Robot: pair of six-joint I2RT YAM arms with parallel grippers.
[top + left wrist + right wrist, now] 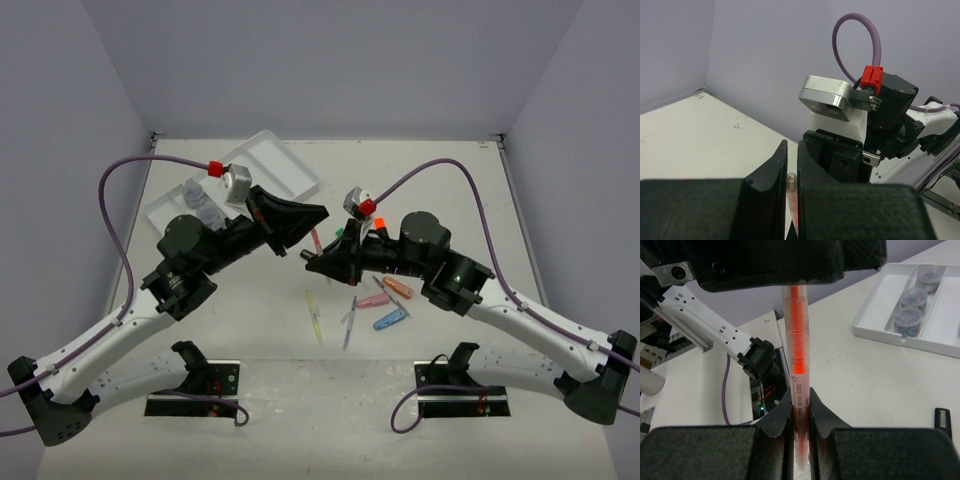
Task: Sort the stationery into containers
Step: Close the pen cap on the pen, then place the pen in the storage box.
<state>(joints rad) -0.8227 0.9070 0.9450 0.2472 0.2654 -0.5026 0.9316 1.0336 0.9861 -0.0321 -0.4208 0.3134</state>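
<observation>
A thin pink-red pen [316, 240] hangs in the air between my two grippers, above the table's middle. My left gripper [306, 226] is shut on its clear upper end [791, 187]. My right gripper [317, 259] is shut on its printed lower part [796, 340]. In the right wrist view the fingers [821, 412] press both sides of the pen barrel. The white compartment tray [290, 165] lies at the far left, with small clear round jars [914, 297] in one compartment. More stationery lies on the table below my right arm.
On the table are a pink piece [373, 300], an orange piece [398, 288], a blue piece [390, 319], a yellow pen [314, 315] and a blue pen [349, 325]. Two jars [200, 205] show behind my left arm. A black item [943, 420] lies near the right.
</observation>
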